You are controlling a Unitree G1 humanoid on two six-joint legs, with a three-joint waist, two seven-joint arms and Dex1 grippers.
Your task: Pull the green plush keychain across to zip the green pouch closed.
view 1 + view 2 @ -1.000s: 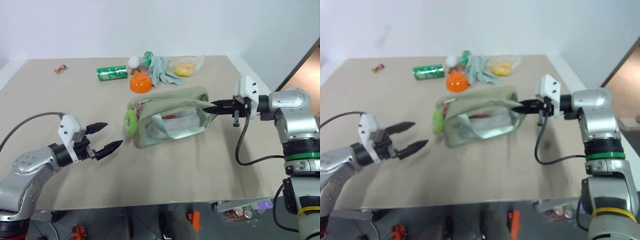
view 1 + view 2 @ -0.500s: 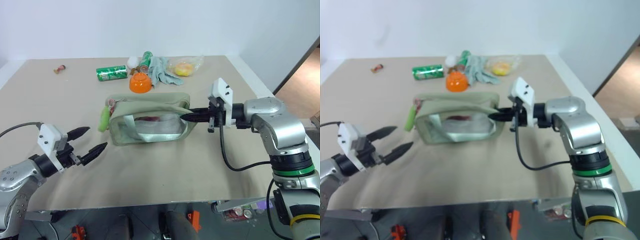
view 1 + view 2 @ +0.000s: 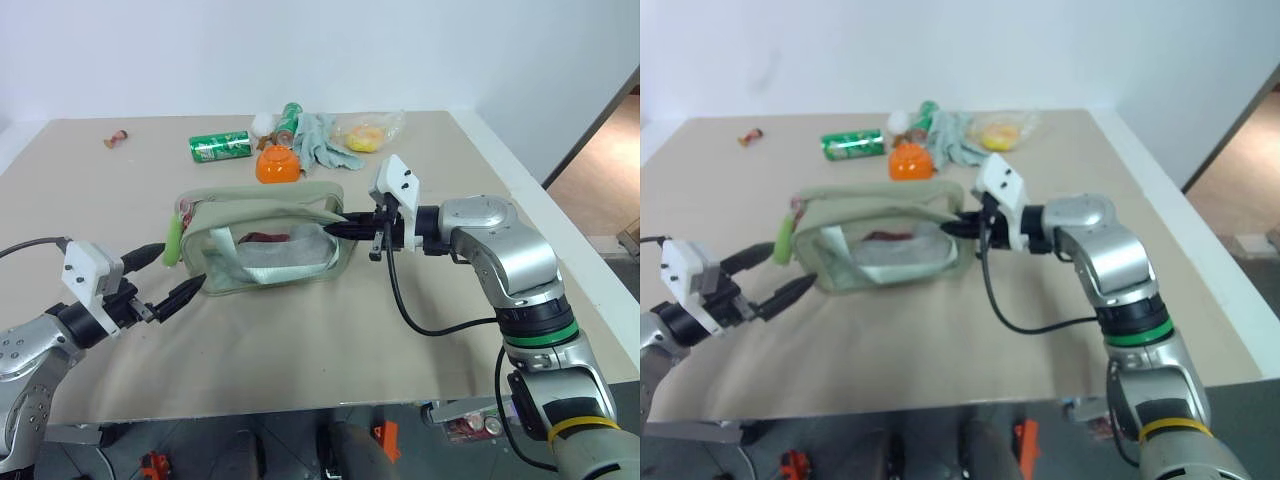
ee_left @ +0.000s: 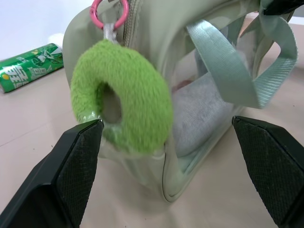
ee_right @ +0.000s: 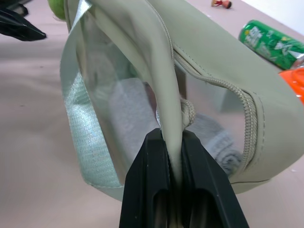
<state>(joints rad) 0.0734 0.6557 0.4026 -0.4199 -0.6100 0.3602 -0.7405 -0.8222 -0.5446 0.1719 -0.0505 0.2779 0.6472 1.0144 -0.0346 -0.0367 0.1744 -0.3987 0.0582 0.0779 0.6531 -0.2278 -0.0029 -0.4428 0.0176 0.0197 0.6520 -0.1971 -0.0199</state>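
1. While the green pouch (image 3: 265, 243) end is pinched by the right gripper (image 3: 338, 228), tension should be kept.
2. Spread left gripper (image 4: 166, 156) should be closed on the green plush keychain (image 4: 124, 100), hanging at the pouch's left end.

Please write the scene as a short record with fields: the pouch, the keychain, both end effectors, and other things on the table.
pouch: green pouch on the table, clear side panel, pale strap
keychain: green plush keychain hangs at the pouch end nearer the left end effector, on a pink loop
left end effector: open, fingers either side of the keychain, not closed on it
right end effector: shut on the pouch fabric at the opposite end
behind the pouch: green soda can, orange bowl, grey-green glove
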